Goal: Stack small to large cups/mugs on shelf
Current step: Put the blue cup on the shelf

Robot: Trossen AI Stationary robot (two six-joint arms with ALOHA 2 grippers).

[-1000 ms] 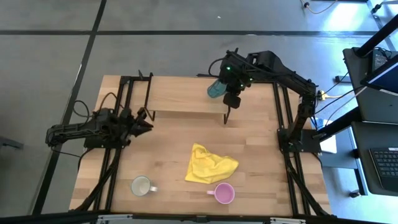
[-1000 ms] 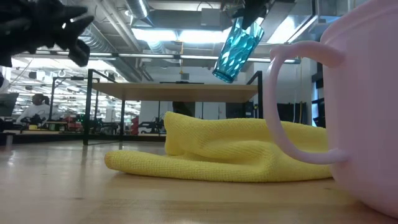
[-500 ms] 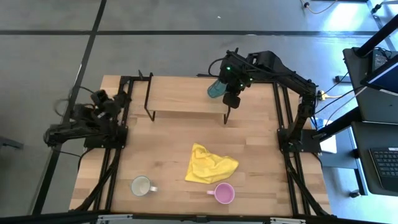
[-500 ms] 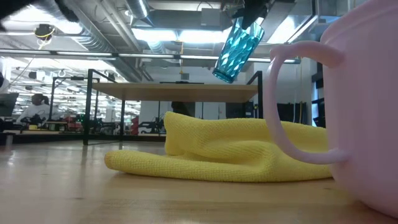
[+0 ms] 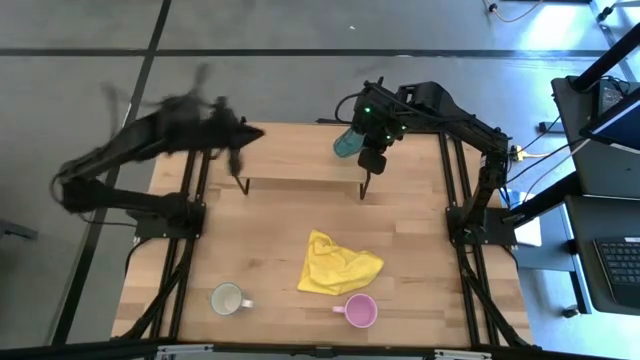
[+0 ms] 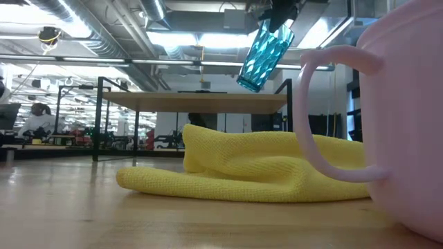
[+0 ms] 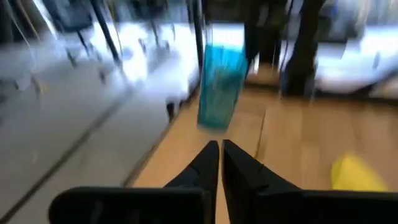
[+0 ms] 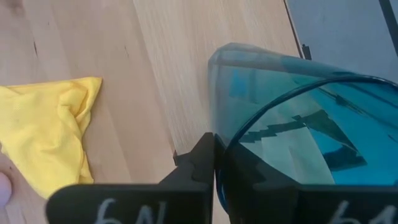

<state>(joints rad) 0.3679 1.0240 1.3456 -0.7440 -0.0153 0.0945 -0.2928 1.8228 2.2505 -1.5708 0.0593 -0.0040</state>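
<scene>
Left hand (image 5: 238, 150) swung up to shelf's (image 5: 300, 155) 9 o'clock end, pinched closed, empty; right hand (image 5: 368, 135) grips teal tumbler (image 5: 345, 143) at 3 o'clock, unplaced.

**Even overhead light, one arm lost to motion blur**

The high view is bright and even, with short soft shadows on the worktop (image 5: 270, 230) — but the left arm (image 5: 150, 150) smears into streaks. The left wrist view is blurred throughout. In the low view, ceiling strip lights (image 6: 201, 38) glare, and the near pink mug (image 6: 408, 124) is soft.
</scene>
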